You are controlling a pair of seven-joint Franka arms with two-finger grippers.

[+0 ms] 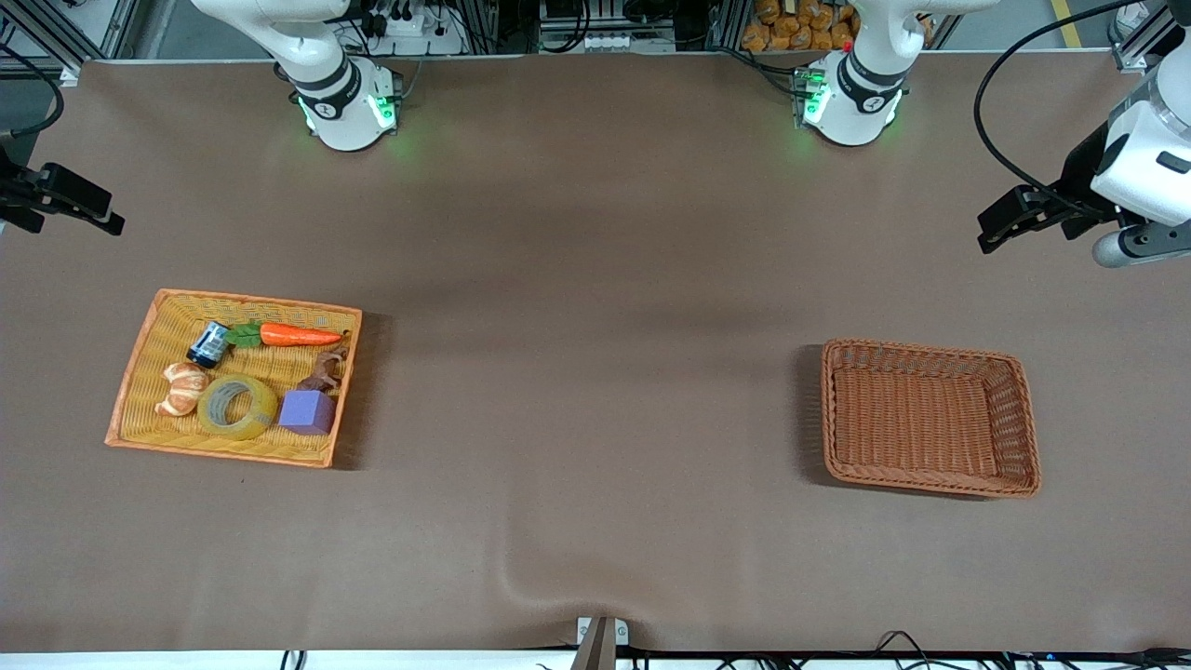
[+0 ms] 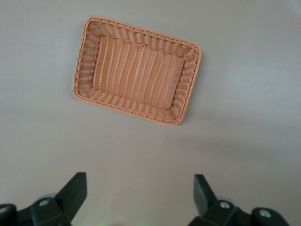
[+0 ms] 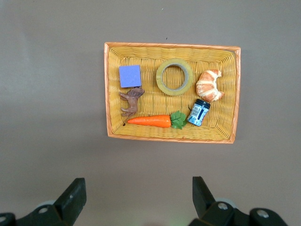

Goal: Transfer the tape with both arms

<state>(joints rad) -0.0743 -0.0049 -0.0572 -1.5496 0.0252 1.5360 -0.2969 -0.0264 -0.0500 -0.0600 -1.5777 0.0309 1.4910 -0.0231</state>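
The wide ring-shaped roll of translucent yellowish packing tape with a grey core (image 1: 237,407) lies flat in the yellow woven tray with an orange rim (image 1: 130,368), at the right arm's end of the brown tabletop (image 1: 595,372). Its hole faces straight up, so it has no long axis to speak of; a grasp could close across the ring wall from any side, or over the whole roll.

The right claw (image 3: 136,200) hangs high over the tabletop beside the tray, holding nothing, its two black fingers (image 3: 73,197) spread wide. In the right wrist view the tape (image 3: 175,76) sits ahead of the claw, in the row of the tray away from it, with the orange toy carrot (image 3: 149,121) and the small blue can (image 3: 198,113) lying between. The tan croissant toy (image 3: 209,85) is just beside the roll on one flank, the purple cube (image 3: 130,76) near on the other, with the brown animal figure (image 3: 131,102) touching the cube.

The left claw (image 2: 138,197) waits, likewise empty and wide apart, over the bare tabletop near the empty brown wicker basket (image 2: 84,61) at the left arm's end.

The right arm is plainly the nearer one, so the pick looks to be its job: move forward over the carrot and descend on the roll. The croissant leaves little room on that flank for a finger.
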